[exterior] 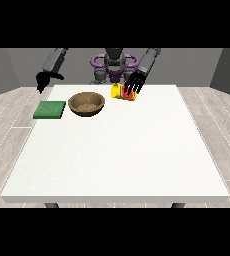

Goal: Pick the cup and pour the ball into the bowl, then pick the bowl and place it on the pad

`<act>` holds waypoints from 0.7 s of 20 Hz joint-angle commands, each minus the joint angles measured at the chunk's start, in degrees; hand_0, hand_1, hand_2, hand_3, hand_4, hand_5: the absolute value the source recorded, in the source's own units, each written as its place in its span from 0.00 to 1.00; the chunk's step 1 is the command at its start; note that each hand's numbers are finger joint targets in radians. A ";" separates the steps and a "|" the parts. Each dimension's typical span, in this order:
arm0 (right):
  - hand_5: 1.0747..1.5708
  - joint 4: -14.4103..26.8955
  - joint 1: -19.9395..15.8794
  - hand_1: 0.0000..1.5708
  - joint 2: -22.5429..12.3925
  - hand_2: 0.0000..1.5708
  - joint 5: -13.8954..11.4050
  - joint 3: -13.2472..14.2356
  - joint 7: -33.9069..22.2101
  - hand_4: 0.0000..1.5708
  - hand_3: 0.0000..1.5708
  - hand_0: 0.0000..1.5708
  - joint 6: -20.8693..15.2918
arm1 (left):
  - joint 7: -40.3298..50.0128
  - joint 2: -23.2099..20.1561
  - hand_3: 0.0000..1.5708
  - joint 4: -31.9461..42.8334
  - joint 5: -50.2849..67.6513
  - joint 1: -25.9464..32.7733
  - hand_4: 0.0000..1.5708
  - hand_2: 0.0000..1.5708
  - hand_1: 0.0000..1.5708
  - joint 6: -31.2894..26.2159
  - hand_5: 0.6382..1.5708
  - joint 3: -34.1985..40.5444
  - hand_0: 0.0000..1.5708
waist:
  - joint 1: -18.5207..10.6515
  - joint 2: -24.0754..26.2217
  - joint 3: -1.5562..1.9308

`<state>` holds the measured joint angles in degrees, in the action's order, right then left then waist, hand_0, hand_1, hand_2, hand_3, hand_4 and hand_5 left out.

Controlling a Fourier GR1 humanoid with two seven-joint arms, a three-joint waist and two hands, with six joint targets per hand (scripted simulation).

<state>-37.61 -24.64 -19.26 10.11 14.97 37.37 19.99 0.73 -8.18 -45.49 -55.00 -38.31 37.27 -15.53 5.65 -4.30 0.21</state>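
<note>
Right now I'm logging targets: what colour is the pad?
Green; the pad shows in the front view.

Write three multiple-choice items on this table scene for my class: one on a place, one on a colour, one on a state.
1. Where does the bowl stand?
A. beside the pad, on the cup's side
B. on the pad
C. at the table's near edge

2. What colour is the pad?
A. red
B. green
C. blue

3. What is the hand at the view's right doing?
A. hanging off the table
B. reaching onto the cup
C. holding the bowl

Answers: 1 A, the bowl stands between pad and cup; 2 B, it is a green square; 3 B, its fingers overlap the yellow cup.
</note>
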 commanded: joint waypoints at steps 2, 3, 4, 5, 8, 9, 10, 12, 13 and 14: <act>0.94 4.78 0.70 0.00 -3.72 0.19 0.18 1.78 -0.87 0.25 0.14 0.00 0.97 | 10.27 2.49 0.98 0.27 -11.88 -5.86 0.56 1.00 0.81 -9.09 0.96 -7.13 0.81 | -4.09 4.28 -0.04; 0.94 6.46 2.46 0.00 -1.66 0.18 0.42 2.93 3.18 0.25 0.14 0.00 -1.41 | 10.55 3.68 0.97 -1.63 -12.63 -6.35 0.56 1.00 0.77 -11.29 0.96 -8.36 0.77 | -6.57 3.38 -0.04; 0.93 7.76 3.49 0.00 -5.69 0.19 0.79 3.75 4.29 0.26 0.14 0.00 2.76 | 12.35 5.24 0.95 -2.38 -14.51 -6.93 0.58 1.00 0.75 -13.19 0.96 -10.01 0.75 | -7.18 3.34 -0.02; 0.94 7.59 2.79 0.00 -3.62 0.19 1.18 3.28 1.85 0.26 0.17 0.00 1.76 | 13.42 6.07 0.95 -2.11 -14.49 -8.02 0.57 1.00 0.72 -16.60 0.97 -9.98 0.72 | -6.41 5.55 -0.08; 0.94 8.50 2.93 0.00 -5.37 0.14 1.37 3.88 3.12 0.27 0.19 0.00 3.13 | 17.81 8.02 0.91 -4.45 -17.41 -5.02 0.55 1.00 0.11 -17.35 0.95 -14.20 0.11 | -6.30 4.35 -0.14; 0.93 7.39 4.03 0.00 -3.98 0.13 0.81 2.79 3.12 0.26 0.21 0.00 2.91 | 15.65 7.69 0.91 -2.75 -18.76 -6.07 0.55 1.00 0.17 -18.42 0.95 -12.38 0.17 | -5.42 4.74 -0.17; 0.94 8.77 3.16 0.00 -5.83 0.15 1.08 3.52 2.64 0.26 0.25 0.00 3.78 | 18.17 8.08 0.92 -4.57 -18.44 -10.00 0.56 1.00 0.14 -23.66 0.96 -12.96 0.14 | -6.31 5.50 -0.13; 0.93 10.02 7.15 0.00 -3.10 0.19 -0.23 2.99 6.78 0.26 0.23 0.00 1.05 | 15.87 7.14 0.97 -6.77 -19.93 -9.66 0.51 1.00 0.00 -26.36 0.96 -14.71 0.00 | -9.13 7.67 -0.11; 0.93 11.09 5.96 0.00 -4.25 0.17 0.47 4.48 9.80 0.25 0.21 0.00 1.14 | 16.73 8.12 0.98 -7.57 -22.81 -12.16 0.44 1.00 0.18 -25.59 0.95 -15.92 0.18 | -10.39 2.82 -0.08; 0.93 11.41 4.90 0.00 -8.31 0.17 1.89 5.45 4.78 0.25 0.20 0.00 4.23 | 14.71 7.24 1.00 -8.46 -21.86 -11.07 0.37 1.00 0.00 -27.58 0.95 -15.62 0.00 | -9.94 5.16 -0.13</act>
<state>-28.47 -20.00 -24.06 10.86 18.66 41.72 21.41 16.39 -0.93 -51.19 -74.24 -47.61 14.74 -29.25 -2.24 0.53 0.12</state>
